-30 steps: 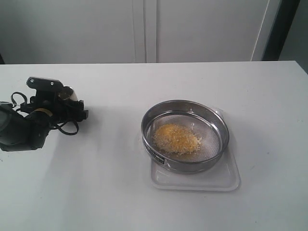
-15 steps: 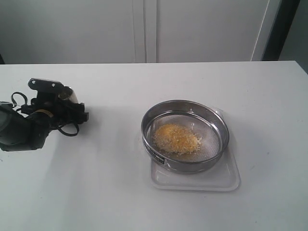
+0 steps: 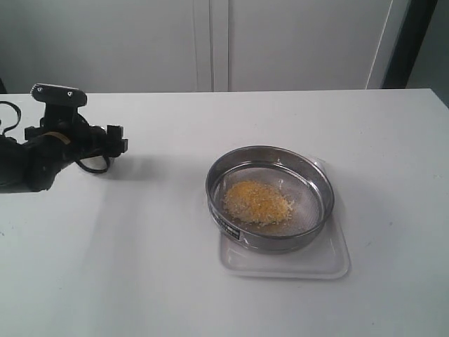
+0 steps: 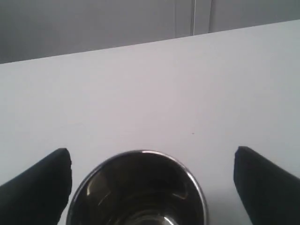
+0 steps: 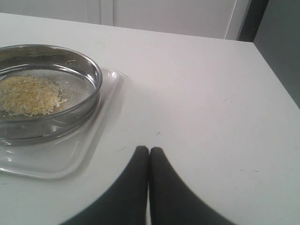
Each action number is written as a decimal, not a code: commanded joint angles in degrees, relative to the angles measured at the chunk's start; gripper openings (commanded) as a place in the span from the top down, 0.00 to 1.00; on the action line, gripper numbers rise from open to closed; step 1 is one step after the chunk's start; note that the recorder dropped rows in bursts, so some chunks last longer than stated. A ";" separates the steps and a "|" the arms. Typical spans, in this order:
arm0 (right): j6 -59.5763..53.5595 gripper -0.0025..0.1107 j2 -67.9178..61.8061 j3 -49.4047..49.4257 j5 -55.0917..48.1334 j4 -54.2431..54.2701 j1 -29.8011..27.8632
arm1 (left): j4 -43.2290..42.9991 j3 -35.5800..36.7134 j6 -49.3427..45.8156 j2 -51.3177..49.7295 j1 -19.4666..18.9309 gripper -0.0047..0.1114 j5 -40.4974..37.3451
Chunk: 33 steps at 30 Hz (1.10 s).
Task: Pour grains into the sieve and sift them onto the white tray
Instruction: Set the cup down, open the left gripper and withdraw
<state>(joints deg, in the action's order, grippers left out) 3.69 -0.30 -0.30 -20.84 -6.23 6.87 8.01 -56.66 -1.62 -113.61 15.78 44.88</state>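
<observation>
The sieve [image 3: 317,181] rests on the white tray [image 3: 330,263] right of the table's middle, with a heap of yellow and pale grains [image 3: 256,202] on its mesh. My left gripper [image 3: 105,144] is far to the left and open. In its wrist view the left gripper [image 4: 152,161] has a small steel cup [image 4: 136,187] between its wide-spread fingers, with a gap on each side. The right gripper [image 5: 149,150] is shut on nothing and hovers over bare table beside the tray [image 5: 70,154]. Its view also shows the sieve [image 5: 91,70] and grains [image 5: 28,96]. The exterior view does not show the right gripper.
White table top [image 3: 161,267] stretches all round the tray. A pale wall with cabinet doors [image 3: 210,42] runs along the far edge. The table's right edge [image 5: 276,75] shows in the right wrist view.
The left arm has lifted. The steel cup seen at its gripper earlier is now hidden in the exterior view. Sieve, grains and tray are unmoved.
</observation>
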 commanded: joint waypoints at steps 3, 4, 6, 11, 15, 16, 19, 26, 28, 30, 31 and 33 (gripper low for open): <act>0.04 0.98 0.30 0.30 0.79 0.19 0.06 | 0.03 -0.13 0.37 6.56 -0.28 0.16 -7.03; 0.04 0.98 0.30 0.30 0.79 0.19 0.06 | 0.03 -0.13 0.37 7.61 -0.28 0.16 -8.51; 0.04 0.98 0.30 0.30 0.79 0.19 0.06 | 0.03 -0.13 0.37 10.75 -0.28 0.20 -12.93; 0.04 0.98 0.30 0.30 0.79 0.19 0.06 | 0.03 -0.13 0.37 17.38 -0.28 0.51 -22.41; 0.04 0.98 0.30 0.30 0.79 0.19 0.06 | 0.03 -0.13 0.37 23.10 -0.28 0.86 -33.13; 0.04 0.98 0.30 0.30 0.79 0.19 0.06 | 0.03 -0.13 0.37 24.30 -0.28 0.94 -35.61; 0.04 0.98 0.30 0.30 0.79 0.19 0.06 | 0.03 -0.13 0.37 27.70 -0.28 0.96 -42.98; 0.04 0.98 0.30 0.30 0.79 0.19 0.06 | 0.03 -0.13 0.37 34.06 -0.28 0.96 -62.50; 0.04 0.98 0.30 0.30 0.79 0.19 0.06 | 0.03 -0.13 0.37 35.58 -0.28 0.96 -66.88; 0.04 0.98 0.30 0.30 0.79 0.19 0.06 | 0.03 -0.13 0.37 36.95 -0.28 0.96 -70.34; 0.04 0.98 0.30 0.30 0.79 0.19 0.06 | 0.03 -0.13 0.65 37.83 -0.28 0.96 -72.54; 0.04 0.98 0.30 0.30 0.79 0.19 0.06 | 0.03 -0.13 1.08 39.05 -0.49 0.96 -75.23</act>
<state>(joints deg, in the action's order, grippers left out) 3.69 -0.30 -0.30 -20.84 -6.23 6.87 7.91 -56.66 -1.46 -76.64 15.78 -25.09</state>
